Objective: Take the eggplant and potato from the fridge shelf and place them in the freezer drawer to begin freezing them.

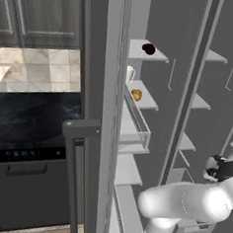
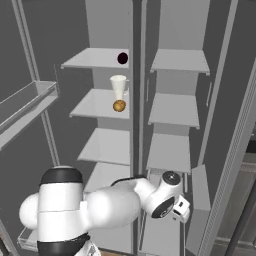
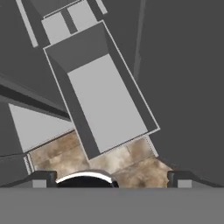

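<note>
My gripper (image 3: 112, 177) hangs released and empty above the grey freezer drawer (image 3: 107, 103), which stands pulled out over the floor. The eggplant (image 2: 122, 58) sits on the top fridge shelf (image 2: 95, 59); the potato (image 2: 119, 105) lies one shelf lower, in front of a white cup (image 2: 118, 86).

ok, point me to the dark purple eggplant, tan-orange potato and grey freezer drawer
dark purple eggplant (image 2: 122, 58): right base view, its centre.
tan-orange potato (image 2: 119, 105): right base view, its centre.
grey box-shaped freezer drawer (image 3: 107, 105): hand view, its bare floor.
</note>
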